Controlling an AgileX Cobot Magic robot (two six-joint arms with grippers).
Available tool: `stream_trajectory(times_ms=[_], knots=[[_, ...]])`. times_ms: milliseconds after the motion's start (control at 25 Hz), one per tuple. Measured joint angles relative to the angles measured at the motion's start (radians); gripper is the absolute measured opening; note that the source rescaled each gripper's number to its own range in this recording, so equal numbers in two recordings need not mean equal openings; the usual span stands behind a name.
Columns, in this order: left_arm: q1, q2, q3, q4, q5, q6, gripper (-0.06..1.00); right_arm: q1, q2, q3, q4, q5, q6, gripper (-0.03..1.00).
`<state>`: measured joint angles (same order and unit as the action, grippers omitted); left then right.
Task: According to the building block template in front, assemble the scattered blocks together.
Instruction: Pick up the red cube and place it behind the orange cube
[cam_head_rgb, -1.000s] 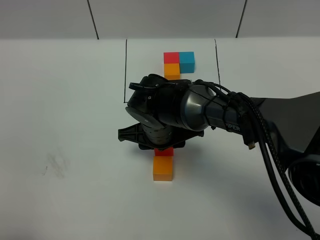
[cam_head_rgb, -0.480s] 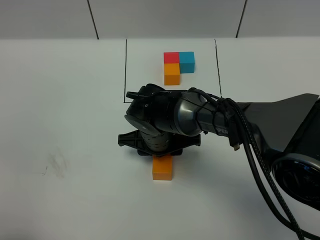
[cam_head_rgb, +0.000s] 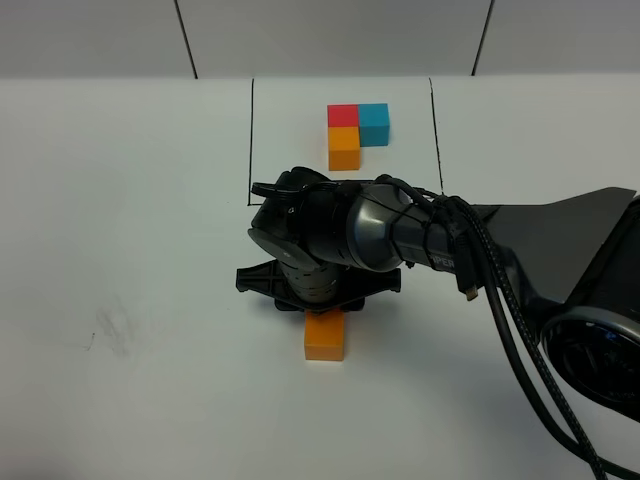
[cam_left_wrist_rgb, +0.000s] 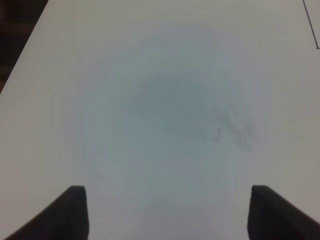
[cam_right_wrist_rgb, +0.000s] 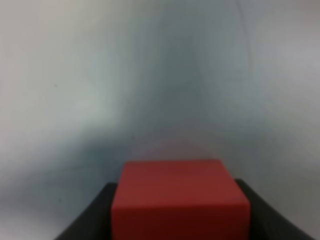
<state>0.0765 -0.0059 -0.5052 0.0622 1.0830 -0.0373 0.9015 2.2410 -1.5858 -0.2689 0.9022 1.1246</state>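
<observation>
Placing the red block (cam_right_wrist_rgb: 180, 197) is the step in hand: the right hand (cam_head_rgb: 318, 292) is clamped on it, low over the table (cam_head_rgb: 130, 230) on the orange block's (cam_head_rgb: 325, 337) far side. Whether the two touch is hidden; probably nearly. Next, seat red flush against orange as in the template (cam_head_rgb: 356, 130) beyond, then release. The left hand (cam_left_wrist_rgb: 167, 215) gapes empty, well left of orange.

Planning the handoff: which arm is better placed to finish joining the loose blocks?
Right. The right gripper has the red block between its fingers beside the loose orange block; the left gripper hangs open over bare table.
</observation>
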Motion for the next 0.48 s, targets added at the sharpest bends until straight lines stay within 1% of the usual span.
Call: stream_trajectory(times_ms=[200, 240, 280, 320, 360, 440, 480], knots=[[0.000, 0.000, 0.000, 0.000, 0.000, 0.000, 0.50, 0.000, 0.000, 0.000, 0.001, 0.000, -0.002, 0.29], [0.000, 0.000, 0.000, 0.000, 0.000, 0.000, 0.50, 0.000, 0.000, 0.000, 0.001, 0.000, -0.003, 0.30], [0.000, 0.000, 0.000, 0.000, 0.000, 0.000, 0.50, 0.000, 0.001, 0.000, 0.001, -0.001, -0.003, 0.33], [0.000, 0.000, 0.000, 0.000, 0.000, 0.000, 0.50, 0.000, 0.005, 0.000, 0.001, -0.001, -0.004, 0.38], [0.000, 0.000, 0.000, 0.000, 0.000, 0.000, 0.50, 0.000, 0.006, 0.000, -0.004, -0.004, -0.004, 0.48], [0.000, 0.000, 0.000, 0.000, 0.000, 0.000, 0.50, 0.000, 0.004, 0.000, -0.034, -0.008, -0.005, 0.71], [0.000, 0.000, 0.000, 0.000, 0.000, 0.000, 0.50, 0.000, -0.001, 0.001, -0.059, -0.008, -0.006, 0.80]])
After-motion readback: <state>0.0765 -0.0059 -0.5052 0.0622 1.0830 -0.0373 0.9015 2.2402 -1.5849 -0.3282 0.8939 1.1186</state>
